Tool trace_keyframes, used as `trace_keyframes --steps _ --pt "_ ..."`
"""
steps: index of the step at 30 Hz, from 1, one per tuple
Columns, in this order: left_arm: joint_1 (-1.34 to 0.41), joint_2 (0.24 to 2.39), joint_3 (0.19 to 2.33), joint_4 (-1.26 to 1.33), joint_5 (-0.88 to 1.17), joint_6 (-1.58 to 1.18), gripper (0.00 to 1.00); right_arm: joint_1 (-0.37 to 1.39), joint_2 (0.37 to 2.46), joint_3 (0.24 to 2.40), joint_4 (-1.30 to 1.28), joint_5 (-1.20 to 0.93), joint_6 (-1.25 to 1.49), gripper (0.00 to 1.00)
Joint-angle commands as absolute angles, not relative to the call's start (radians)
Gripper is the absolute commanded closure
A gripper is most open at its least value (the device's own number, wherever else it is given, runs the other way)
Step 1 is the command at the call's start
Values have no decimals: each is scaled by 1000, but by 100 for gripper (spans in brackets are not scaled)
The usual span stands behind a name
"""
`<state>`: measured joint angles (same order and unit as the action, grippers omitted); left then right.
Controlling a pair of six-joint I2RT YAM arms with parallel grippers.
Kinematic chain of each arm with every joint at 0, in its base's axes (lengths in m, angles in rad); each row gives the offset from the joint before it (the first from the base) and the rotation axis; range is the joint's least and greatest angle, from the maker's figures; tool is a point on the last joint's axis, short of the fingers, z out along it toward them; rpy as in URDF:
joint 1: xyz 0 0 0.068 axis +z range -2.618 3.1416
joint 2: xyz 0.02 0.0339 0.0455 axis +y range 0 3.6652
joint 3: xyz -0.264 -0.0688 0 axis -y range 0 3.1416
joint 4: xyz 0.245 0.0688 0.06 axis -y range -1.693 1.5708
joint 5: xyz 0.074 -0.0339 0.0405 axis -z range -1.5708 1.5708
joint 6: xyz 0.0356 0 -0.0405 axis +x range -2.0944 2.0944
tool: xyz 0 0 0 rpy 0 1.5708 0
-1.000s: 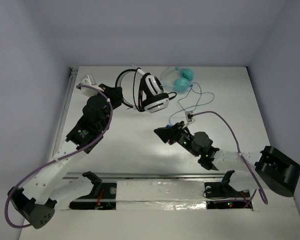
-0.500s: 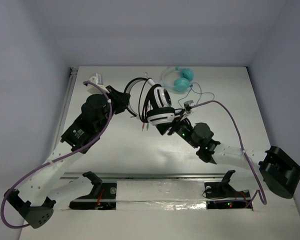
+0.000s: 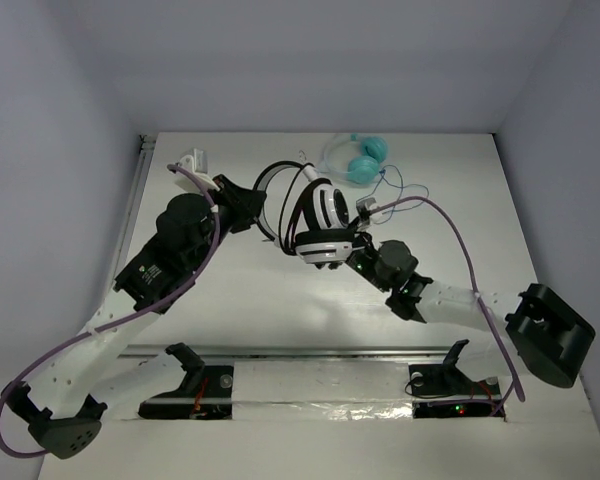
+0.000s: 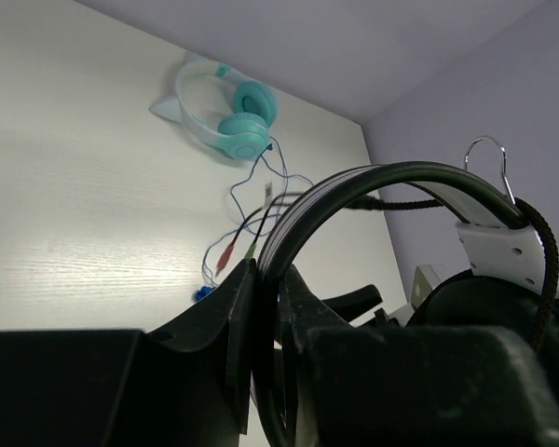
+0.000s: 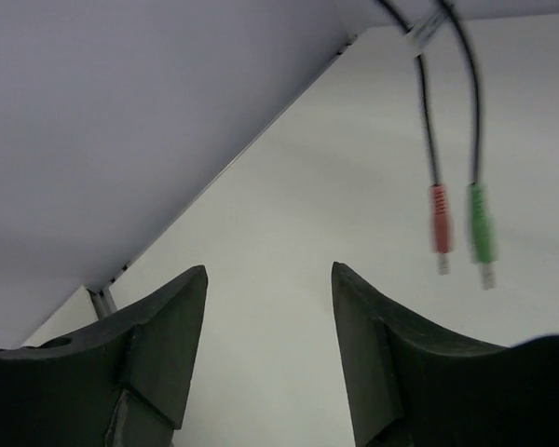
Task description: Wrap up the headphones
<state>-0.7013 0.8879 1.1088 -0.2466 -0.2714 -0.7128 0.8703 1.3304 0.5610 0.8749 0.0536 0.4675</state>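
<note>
Left gripper [image 4: 265, 312]: fingers clamped on the black headband of the headphones [image 3: 318, 215], one pair, held mid-table; finger bases cut off by the frame edge. Two plugs dangle, blurred: red plug [image 5: 440, 219], green plug [image 5: 482, 235]. Right gripper [image 5: 268, 307]: fingers apart, nothing between; tips hidden under an earcup from above. One teal headset [image 3: 361, 160] lies behind.

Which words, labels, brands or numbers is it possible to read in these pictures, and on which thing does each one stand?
No text can be read in any view.
White tag on the black cable: blurred, unreadable.
Headphones: no brand or label shows.
</note>
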Motion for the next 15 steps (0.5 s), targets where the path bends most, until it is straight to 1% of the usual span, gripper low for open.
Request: trace_keyframes --steps 1,3,4,7,8,10,14,15 --pt "-707 853 1192 -135 -259 -742 100 865 1269 529 914 74 468 39" --pt "-707 851 1198 -138 -261 -741 100 865 1217 509 904 63 482 53" --pt "-707 851 1197 -138 -261 -741 100 865 1198 506 885 63 483 56" --pt "-707 845 1190 -133 -259 -739 100 865 1163 517 819 74 476 44" --pt "-707 844 1189 -132 -258 -742 100 865 1161 520 802 89 468 36" --pt "-707 841 1181 -130 -252 -744 100 865 1173 525 798 78 468 30" --pt "-707 834 1166 -123 -245 -750 100 865 1253 598 790 -50 459 28" --pt "-707 831 1163 -123 -244 -752 100 865 1268 609 795 -38 456 27"
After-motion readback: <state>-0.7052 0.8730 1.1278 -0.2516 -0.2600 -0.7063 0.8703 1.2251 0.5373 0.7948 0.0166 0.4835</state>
